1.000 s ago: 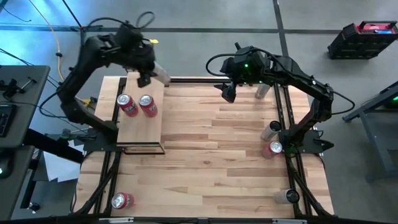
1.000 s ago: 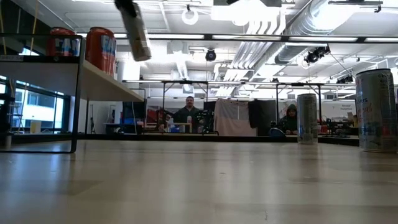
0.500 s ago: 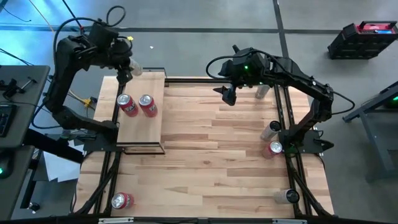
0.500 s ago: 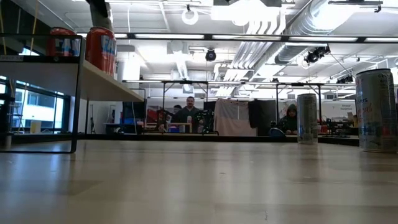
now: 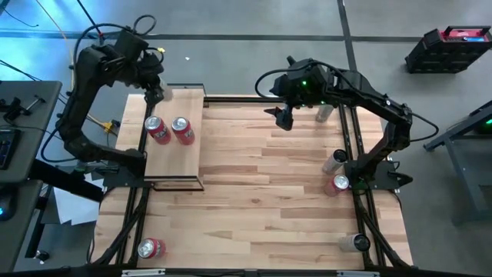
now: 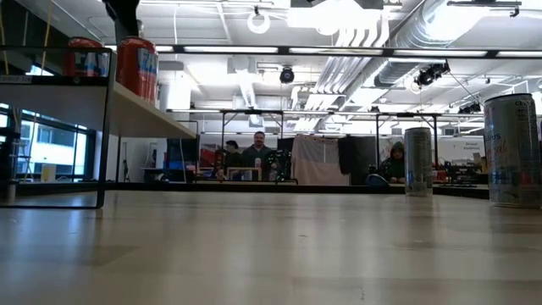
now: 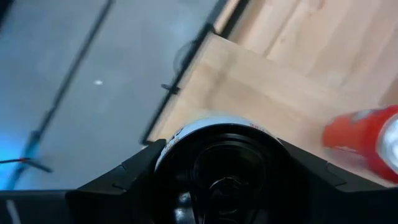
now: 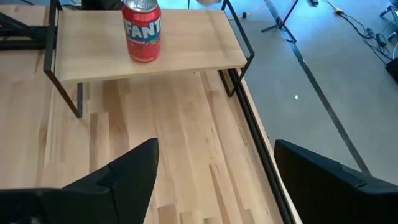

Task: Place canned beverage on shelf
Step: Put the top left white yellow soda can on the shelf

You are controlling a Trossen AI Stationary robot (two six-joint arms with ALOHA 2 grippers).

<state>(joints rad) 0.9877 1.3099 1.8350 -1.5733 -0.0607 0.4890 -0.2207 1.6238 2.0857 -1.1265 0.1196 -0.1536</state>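
The left claw (image 5: 156, 92) is clenched round a pale silver can (image 7: 214, 124), whose rounded end fills the left wrist view between the two dark fingers (image 7: 118, 180); in the high view the can shows as a light stub at the claw, over the far left corner of the shelf (image 5: 188, 108). It hangs clear of the board. The shelf is a narrow pale-wood board in a thin black frame, raised on thin black legs above the left side of the bench (image 5: 261, 192). Two red cans (image 5: 170, 130) stand upright on it side by side, near its middle, their silver tops facing up; in the right wrist view one of them carries white lettering on a blue patch. The right claw (image 5: 284, 119) hangs released over the far middle of the bench, its fingers (image 8: 124, 171) spread wide with nothing between them. A third red can (image 5: 151, 248) stands at the near left corner of the bench, and more cans (image 5: 336, 173), silver and red, stand along the right edge.
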